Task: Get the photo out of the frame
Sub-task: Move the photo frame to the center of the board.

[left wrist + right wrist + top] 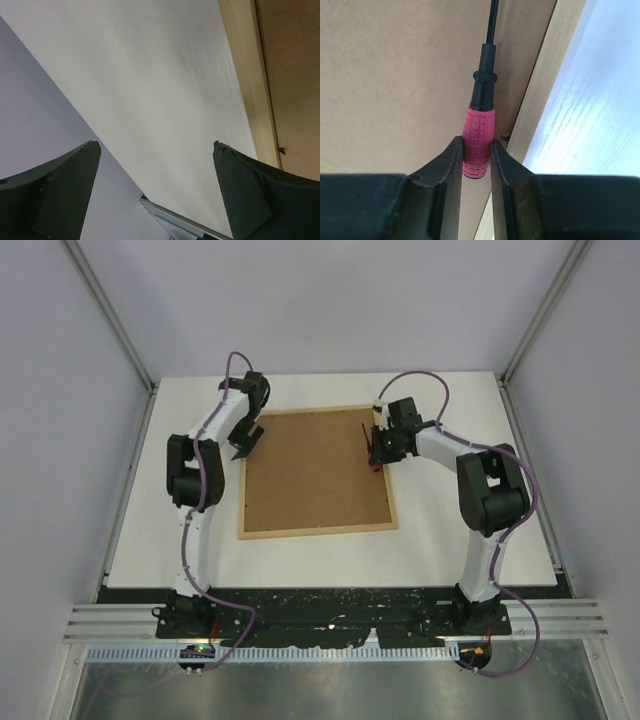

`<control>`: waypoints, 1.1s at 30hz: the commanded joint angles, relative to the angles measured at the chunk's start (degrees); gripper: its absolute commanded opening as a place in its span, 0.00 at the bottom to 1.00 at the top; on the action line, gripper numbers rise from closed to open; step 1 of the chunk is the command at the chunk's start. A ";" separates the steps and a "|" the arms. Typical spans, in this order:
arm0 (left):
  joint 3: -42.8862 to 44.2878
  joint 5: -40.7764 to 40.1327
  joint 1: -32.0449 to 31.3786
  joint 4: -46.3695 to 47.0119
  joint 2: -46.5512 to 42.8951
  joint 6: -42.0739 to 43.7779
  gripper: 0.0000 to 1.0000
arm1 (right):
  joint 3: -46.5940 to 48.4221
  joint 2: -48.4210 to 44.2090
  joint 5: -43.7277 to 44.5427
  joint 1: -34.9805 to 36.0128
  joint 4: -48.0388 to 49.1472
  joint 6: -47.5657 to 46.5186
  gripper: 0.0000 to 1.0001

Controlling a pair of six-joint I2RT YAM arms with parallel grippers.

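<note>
Left claw [155, 147]: wide open, empty, over the table [150, 75] just beside the frame [315, 472]. The frame lies back-up; the photo is not visible. Right claw [476, 141]: clamped on a screwdriver [479, 125] at the right rail. Risk: the tip slips and gouges the backing.

Your left arm [196, 480] reaches forward with the elbow bent; left hand [155, 146] tilts downward, fingers spread wide, gripping nothing. Your right arm [487, 495] folds inward; right hand [476, 142] is clamped on the pink screwdriver [479, 131].
</note>
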 commanded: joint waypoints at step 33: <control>-23.13 47.80 -1.05 12.62 -20.50 -24.17 0.99 | -14.90 -16.85 12.70 -6.65 -7.05 -1.04 0.08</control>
